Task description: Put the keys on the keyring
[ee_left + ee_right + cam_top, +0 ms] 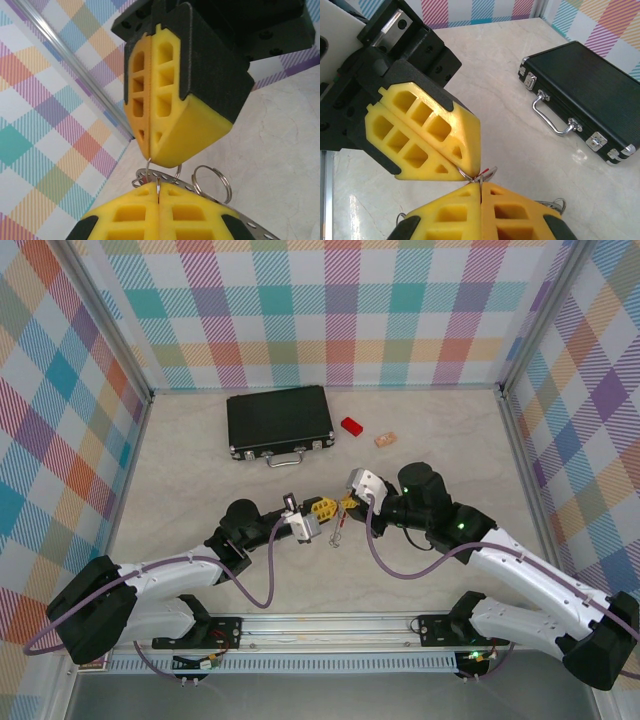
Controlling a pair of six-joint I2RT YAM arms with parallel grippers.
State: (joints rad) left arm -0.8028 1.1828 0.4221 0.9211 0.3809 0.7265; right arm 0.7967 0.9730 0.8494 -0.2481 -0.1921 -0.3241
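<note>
Step in hand: threading at mid-table, on the near side of the black rectangular metal-trimmed case. Advise a steady grip and feeding along the wire without twisting.

Left gripper: fully closed, pinching the thin silver wire keyring.

Right gripper: fully closed, tip to tip with the left. I cannot tell whether it grips a key or the ring.

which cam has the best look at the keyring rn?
Left wrist: the keyring is close up, with its wire loops and perforated band sharp. Top external shows it tiny and hard to read. Right wrist catches slivers of wire with a bit of red, mostly hidden.
</note>
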